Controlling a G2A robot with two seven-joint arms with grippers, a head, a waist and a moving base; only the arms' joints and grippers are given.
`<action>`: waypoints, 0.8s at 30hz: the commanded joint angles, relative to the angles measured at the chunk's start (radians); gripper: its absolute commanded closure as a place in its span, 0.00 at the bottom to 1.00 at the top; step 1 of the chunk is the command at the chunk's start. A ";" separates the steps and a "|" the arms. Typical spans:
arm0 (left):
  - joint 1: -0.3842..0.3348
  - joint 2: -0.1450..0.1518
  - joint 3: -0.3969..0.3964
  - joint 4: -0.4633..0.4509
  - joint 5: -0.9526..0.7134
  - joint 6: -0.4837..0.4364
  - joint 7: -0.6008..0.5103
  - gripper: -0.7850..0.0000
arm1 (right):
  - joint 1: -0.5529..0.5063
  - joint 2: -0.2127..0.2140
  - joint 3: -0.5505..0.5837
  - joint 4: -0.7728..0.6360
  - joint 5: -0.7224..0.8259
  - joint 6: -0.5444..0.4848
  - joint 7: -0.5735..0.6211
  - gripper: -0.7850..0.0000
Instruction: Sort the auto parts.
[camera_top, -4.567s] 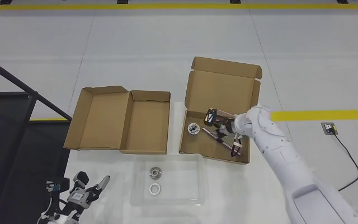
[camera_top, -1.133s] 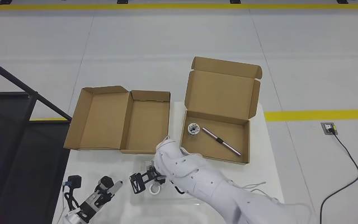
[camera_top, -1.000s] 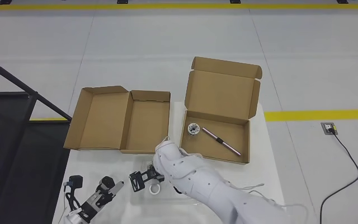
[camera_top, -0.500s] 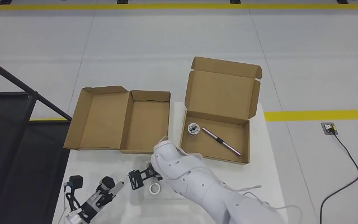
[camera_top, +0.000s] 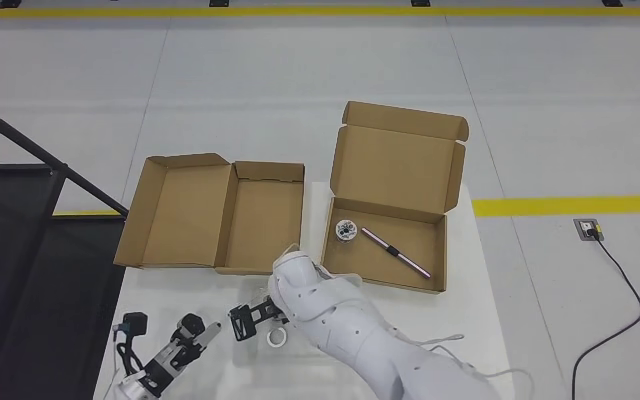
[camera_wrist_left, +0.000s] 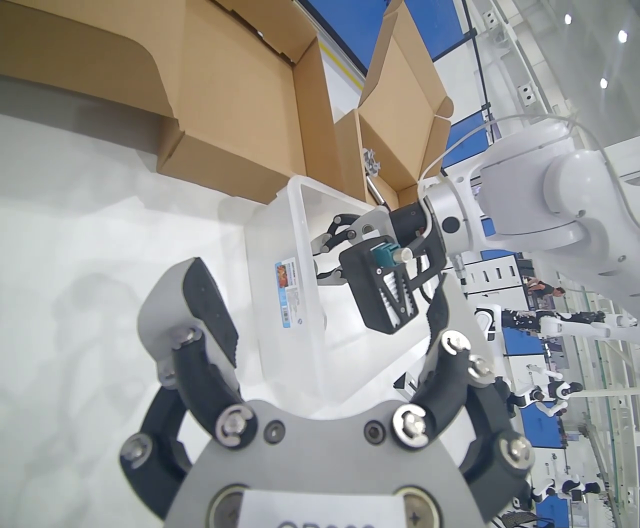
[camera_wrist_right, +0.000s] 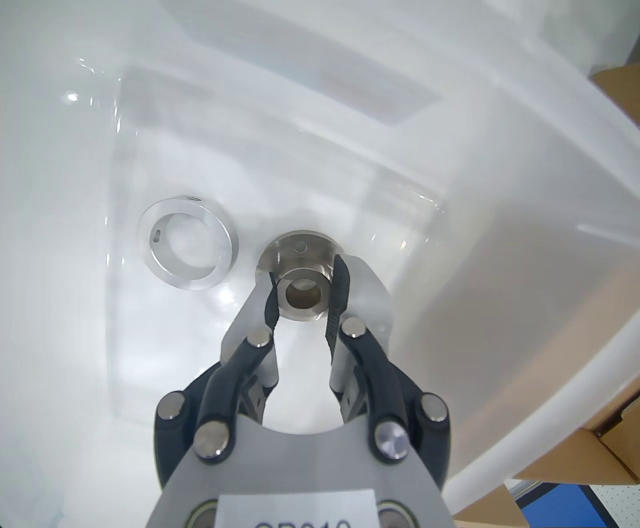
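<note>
Inside the clear plastic bin (camera_wrist_right: 500, 250), my right gripper (camera_wrist_right: 303, 295) is shut on a flanged metal bushing (camera_wrist_right: 300, 250), one finger on each side of its hub. A flat metal ring (camera_wrist_right: 188, 243) lies beside it on the bin floor, also seen as the ring (camera_top: 277, 339) from above. My left gripper (camera_wrist_left: 320, 300) stands open with nothing in it over the white table, just left of the bin (camera_wrist_left: 300, 240), facing the right gripper (camera_wrist_left: 330, 250). The right cardboard box (camera_top: 430, 205) holds a small gear-like part (camera_top: 346, 230) and a thin rod (camera_top: 395, 251).
A second open cardboard box (camera_top: 215, 212) lies at the back left with nothing in it. The right arm (camera_top: 330, 320) stretches across the bin and covers most of it from above. A black frame (camera_top: 40, 160) stands off the table's left side.
The right arm has left the right box, where the rod stays, and has come down into the bin at the bushing. Over the last second it edged slightly left; the left gripper barely moved.
</note>
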 joint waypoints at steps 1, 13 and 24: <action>0.000 0.001 -0.001 -0.001 -0.002 0.000 0.000 0.00 | 0.004 -0.001 0.000 0.004 -0.005 -0.001 -0.013 1.00; 0.018 0.007 -0.024 -0.002 -0.023 -0.017 -0.004 0.00 | 0.023 0.032 -0.024 -0.038 -0.132 0.001 -0.234 1.00; 0.015 0.009 -0.015 0.011 -0.012 -0.024 0.001 0.00 | 0.027 0.119 -0.005 -0.200 -0.209 0.040 -0.309 1.00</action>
